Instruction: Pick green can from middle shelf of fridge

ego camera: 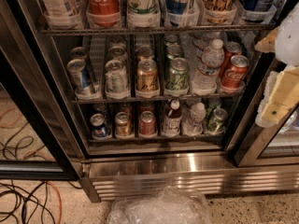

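The fridge (187, 168) stands open in front of me, with black frames and a stainless slotted base. The middle shelf (154, 98) is a wire rack with clear plastic lanes. The green can (177, 73) stands upright at the front of its lane, with a second green can (173, 52) behind it. A gold-tan can (147, 75) is to its left and a water bottle (208, 65) to its right. My gripper (279, 94), cream and white, is at the right edge of the view, well right of the green can and apart from it.
Red Coke cans (235, 70) stand at the shelf's right end, silver (115, 76) and blue (80, 76) cans at the left. Cans fill the rack above (103, 1). The lower rack holds cans and small bottles (172, 118). A clear plastic bag (159, 209) and cables (23, 202) lie on the floor.
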Available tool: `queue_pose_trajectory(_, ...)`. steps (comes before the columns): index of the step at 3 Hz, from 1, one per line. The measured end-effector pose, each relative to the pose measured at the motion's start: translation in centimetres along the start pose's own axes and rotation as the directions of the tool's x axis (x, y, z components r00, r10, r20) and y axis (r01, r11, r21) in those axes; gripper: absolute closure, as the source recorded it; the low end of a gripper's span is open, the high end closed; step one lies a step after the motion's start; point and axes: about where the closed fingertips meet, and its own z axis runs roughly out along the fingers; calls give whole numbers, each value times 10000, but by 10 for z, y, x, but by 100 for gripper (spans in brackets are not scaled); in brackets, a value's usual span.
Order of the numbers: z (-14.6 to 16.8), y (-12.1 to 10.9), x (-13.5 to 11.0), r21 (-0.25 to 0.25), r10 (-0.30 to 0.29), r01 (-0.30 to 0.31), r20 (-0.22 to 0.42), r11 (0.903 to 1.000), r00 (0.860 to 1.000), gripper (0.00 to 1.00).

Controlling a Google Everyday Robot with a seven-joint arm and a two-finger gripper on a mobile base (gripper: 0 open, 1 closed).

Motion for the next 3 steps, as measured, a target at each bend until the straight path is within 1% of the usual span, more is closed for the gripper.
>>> queue_pose_trajectory(1,1,2,-1,132,-105,104,82,9999,9999,0)
queue_pose_trajectory(2,5,10,1,288,-91,78,459,9996,9989,0)
queue_pose_trajectory(3,15,22,2,520,-88,18,1339,9986,9910,0)
